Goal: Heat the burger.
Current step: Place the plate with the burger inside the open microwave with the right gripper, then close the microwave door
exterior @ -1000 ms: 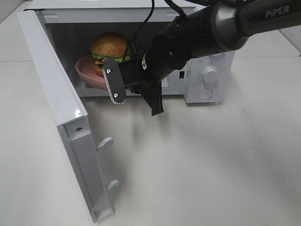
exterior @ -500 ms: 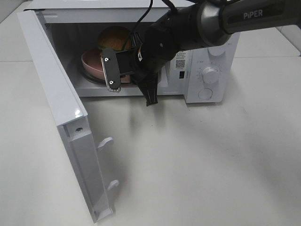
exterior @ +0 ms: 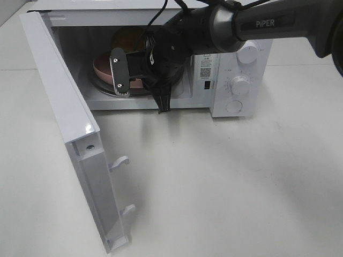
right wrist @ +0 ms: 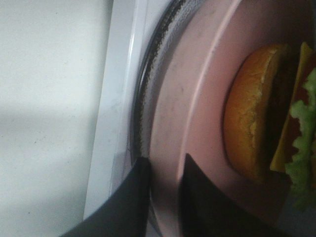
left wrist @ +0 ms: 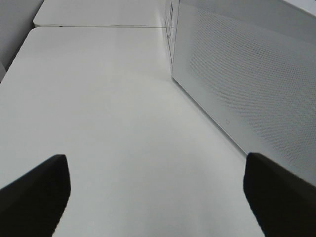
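Inside the microwave [exterior: 252, 101], right jaws pinch the pink plate [right wrist: 173, 123] (burger [right wrist: 249, 128] aboard); left jaws spread.

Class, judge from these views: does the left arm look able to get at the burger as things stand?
Probably not. The open microwave door stands between the left fingers and the burger, and the right arm fills the opening.

White table [exterior: 241, 182], white microwave [exterior: 236, 91] standing on it, door [exterior: 59, 96] swung open
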You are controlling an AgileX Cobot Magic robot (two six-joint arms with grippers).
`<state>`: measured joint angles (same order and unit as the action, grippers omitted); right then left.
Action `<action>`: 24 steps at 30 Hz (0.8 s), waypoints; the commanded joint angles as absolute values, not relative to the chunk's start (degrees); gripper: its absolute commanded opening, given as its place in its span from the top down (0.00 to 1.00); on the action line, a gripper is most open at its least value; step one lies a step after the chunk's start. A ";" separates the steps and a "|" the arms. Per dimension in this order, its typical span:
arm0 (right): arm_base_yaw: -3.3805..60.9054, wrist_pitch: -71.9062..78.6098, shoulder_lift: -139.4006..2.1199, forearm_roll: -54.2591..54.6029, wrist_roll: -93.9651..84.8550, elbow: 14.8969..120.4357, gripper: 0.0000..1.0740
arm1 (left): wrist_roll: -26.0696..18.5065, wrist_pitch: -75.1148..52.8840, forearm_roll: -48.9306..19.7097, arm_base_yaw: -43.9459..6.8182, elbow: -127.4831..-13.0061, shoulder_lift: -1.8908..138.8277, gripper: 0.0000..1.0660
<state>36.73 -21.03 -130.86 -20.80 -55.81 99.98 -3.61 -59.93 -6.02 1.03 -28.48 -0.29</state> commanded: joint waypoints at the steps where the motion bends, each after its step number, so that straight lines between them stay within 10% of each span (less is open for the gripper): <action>1: 36.38 -19.88 -131.26 -21.08 -54.95 100.96 0.77 | -3.44 -59.42 -5.90 1.03 -28.36 -1.78 0.18; 24: 36.44 -20.86 -130.29 -20.91 -48.07 100.84 0.51 | -3.50 -59.42 -5.96 1.03 -28.36 -1.78 0.18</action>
